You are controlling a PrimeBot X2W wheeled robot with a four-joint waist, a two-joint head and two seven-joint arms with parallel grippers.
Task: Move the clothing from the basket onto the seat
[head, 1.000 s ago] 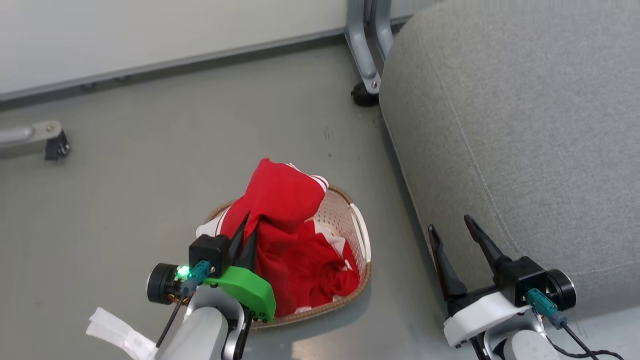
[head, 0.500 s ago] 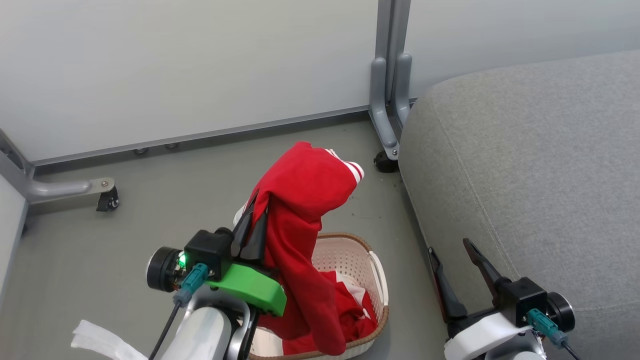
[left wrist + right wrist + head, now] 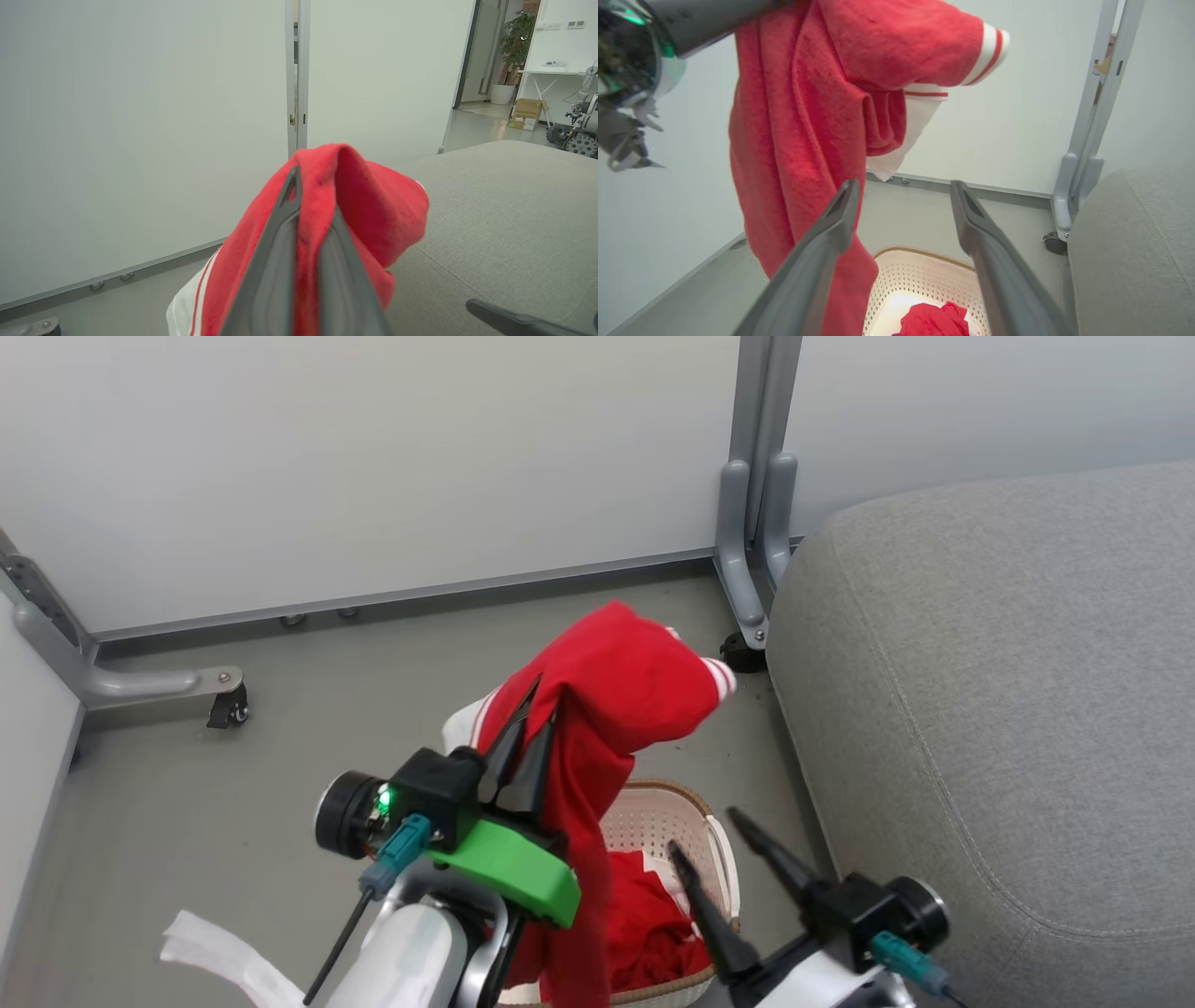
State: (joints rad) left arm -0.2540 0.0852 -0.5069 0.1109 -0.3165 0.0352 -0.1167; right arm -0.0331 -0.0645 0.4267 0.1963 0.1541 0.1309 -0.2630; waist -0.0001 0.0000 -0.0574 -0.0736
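**Left gripper** (image 3: 541, 702): fingers together, clamped on a fold of a red garment (image 3: 625, 681). The gripper is raised above the basket (image 3: 677, 790). The fabric drapes over the fingertips. Its long part hangs down past the gripper's green mount towards the basket, and its lower end is cut off at the bottom edge of the head view. A white cuff (image 3: 721, 676) with red stripes points towards the seat (image 3: 1008, 709) and is apart from it.

**Right gripper** (image 3: 703, 831): fingers apart, holding nothing. It is over the basket, just beside the hanging fabric. In the right wrist view one finger overlaps that fabric; whether they touch cannot be told.

**Second garment** (image 3: 653, 924): red, crumpled, lying inside the basket.

**Basket**: off-white, perforated, with a brown rim. It stands on the grey floor (image 3: 280, 784), near the seat's side.

**Seat**: grey upholstery with a stitched seam, to the robot's right of the basket.

**Surroundings**: a pale partition (image 3: 373, 467) runs behind the floor. A grey metal post (image 3: 758, 523) stands at the seat's far corner, with a black caster (image 3: 742, 655) at its foot.
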